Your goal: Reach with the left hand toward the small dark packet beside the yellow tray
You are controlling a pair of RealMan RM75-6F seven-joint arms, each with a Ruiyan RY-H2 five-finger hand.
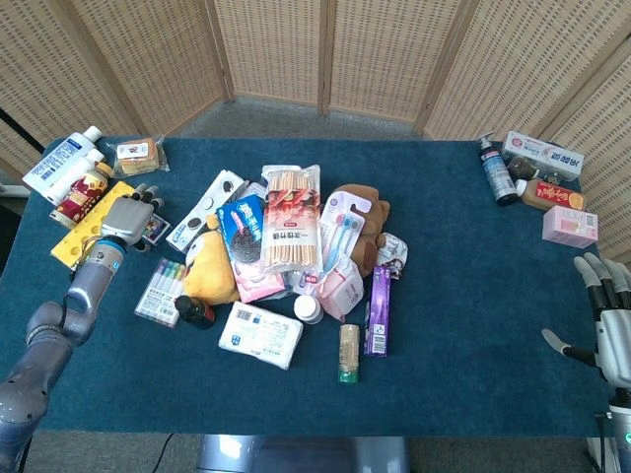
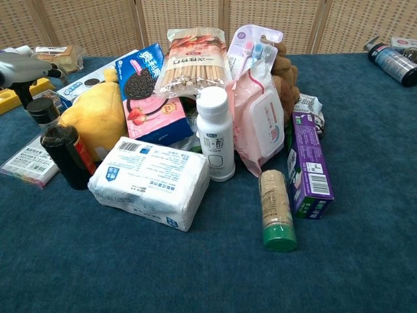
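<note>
The small dark packet (image 1: 158,228) lies flat on the blue cloth just right of the yellow tray (image 1: 79,236). My left hand (image 1: 126,215) hovers over the packet's left part and hides it, fingers stretched toward the table's back, holding nothing. In the chest view the same left hand (image 2: 23,65) shows as a grey shape at the far left above the yellow tray (image 2: 9,99); the packet is partly visible there. My right hand (image 1: 607,323) hangs open with spread fingers off the table's right edge.
A white bottle (image 1: 61,163), a red jar (image 1: 84,189) and a snack pack (image 1: 138,155) stand behind the tray. A marker pack (image 1: 161,291), a dark sauce bottle (image 2: 60,143) and a yellow plush (image 1: 209,268) lie right of the packet. Bottles and boxes (image 1: 540,169) sit back right.
</note>
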